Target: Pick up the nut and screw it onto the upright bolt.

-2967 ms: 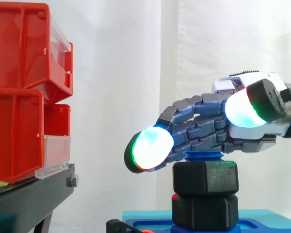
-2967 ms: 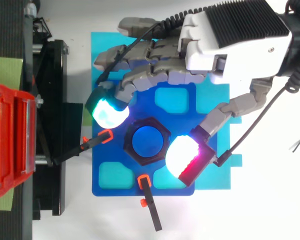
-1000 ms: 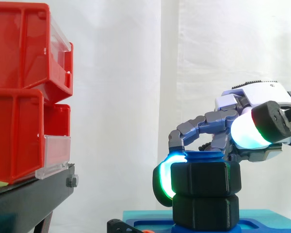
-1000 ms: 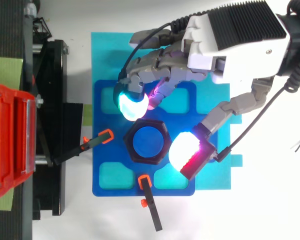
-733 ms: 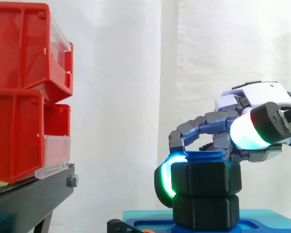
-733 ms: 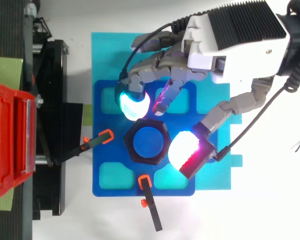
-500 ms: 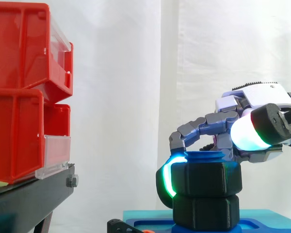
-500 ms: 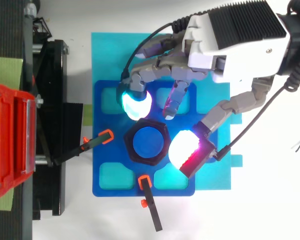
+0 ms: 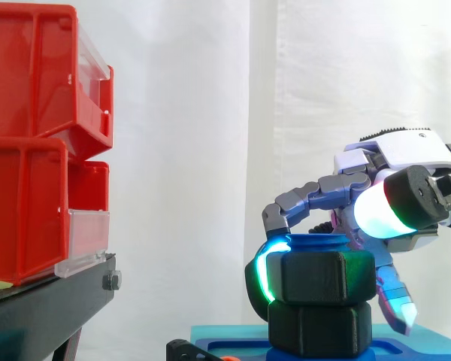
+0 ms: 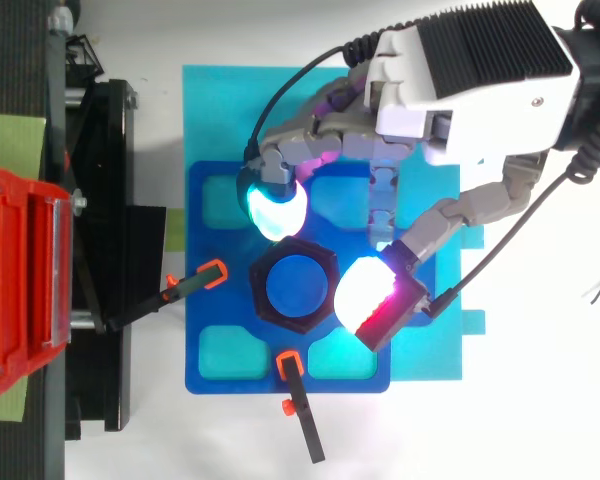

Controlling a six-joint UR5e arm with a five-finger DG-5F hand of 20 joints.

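A black hex nut (image 9: 322, 277) sits on the blue upright bolt (image 10: 296, 285), above a second black nut (image 9: 319, 329) at the bolt's foot. The bolt's blue top (image 9: 316, 242) shows just over the upper nut. My hand (image 10: 480, 70) reaches in from the right and is shut on the upper nut. A curled finger's cyan pad (image 10: 273, 208) presses its far-left side and the thumb's white-red pad (image 10: 368, 296) its right side. Another finger (image 9: 395, 299) points down beside the nut, apart from it.
The bolt stands on a dark blue base plate (image 10: 220, 375) with pockets, lying on a cyan mat (image 10: 210, 110). Two black clamps with orange tips (image 10: 212, 270) (image 10: 288, 362) sit left and in front of the bolt. Red bins (image 9: 37, 143) on a black stand (image 10: 100, 250) are at the left.
The hand went from spread over the bolt to curled onto the nut. Over the last second one finger swung rightward away from the nut and now points down.
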